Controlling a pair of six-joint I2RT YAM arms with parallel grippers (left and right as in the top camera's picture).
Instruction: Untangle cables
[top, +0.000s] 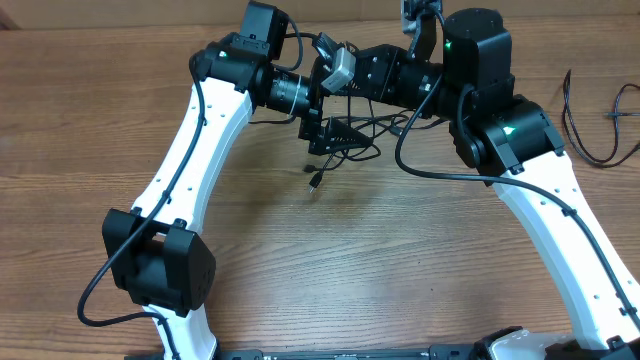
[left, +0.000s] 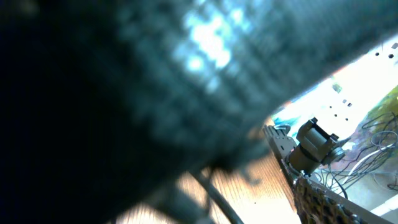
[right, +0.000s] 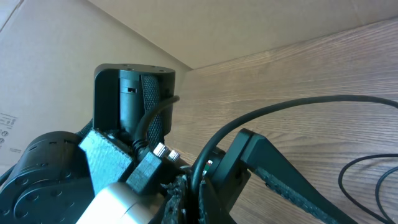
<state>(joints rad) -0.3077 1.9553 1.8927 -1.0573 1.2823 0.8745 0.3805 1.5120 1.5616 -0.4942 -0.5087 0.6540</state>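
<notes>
The cables (top: 385, 128) are found in a small bunch right beside and partly under the left gripper (top: 343, 135), above the table (top: 330, 260). The left gripper's jaws are spread wide apart, and nothing can be seen held in them. They are probably kept open so that a cord can be caught next. The view from that wrist is blocked by something dark and blurry, so little is shown there.

The right gripper (right: 183, 200) is placed very close to the left gripper, and its jaws are pressed together. A black cord is seen running down toward them. It may be pinched there, but this cannot be told for sure. A cord would likely be held this way so that the tangle can be pulled loose.

Two small plugs are seen just beside the left gripper, on the side nearer the robot, at the ends of thin cords.

One lone cord (top: 583, 150) is laid well apart from the left gripper, past the right arm (top: 545, 195). It is judged to be free of the bunch.

Counted up, there are two arms, two grippers, one bunch, two plugs in plain sight and one lone cord. The cords inside the bunch cannot be counted, because they are crossed over each other and partly hidden.
</notes>
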